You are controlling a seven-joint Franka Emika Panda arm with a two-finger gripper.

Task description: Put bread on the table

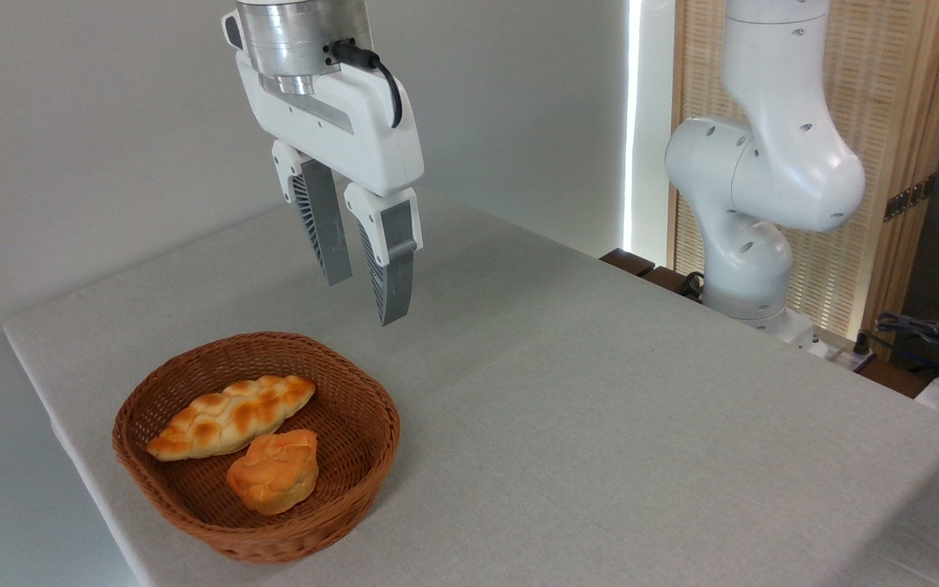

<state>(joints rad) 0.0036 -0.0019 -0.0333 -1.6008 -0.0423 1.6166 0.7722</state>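
The bread (274, 471) lay near in the wicker basket (192, 522), touching the braided loaf (229, 416) behind it. It looked light and soft, best pinched gently across its lobed top. Farther back, above the table (600, 408), the gripper (363, 293) hung with jaws fully open, holding nothing.

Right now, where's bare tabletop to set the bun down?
The table lies bare right of the basket, across to the arm's base, and behind the basket under the open fingers. Crowded: inside the basket, bun beside braided loaf.
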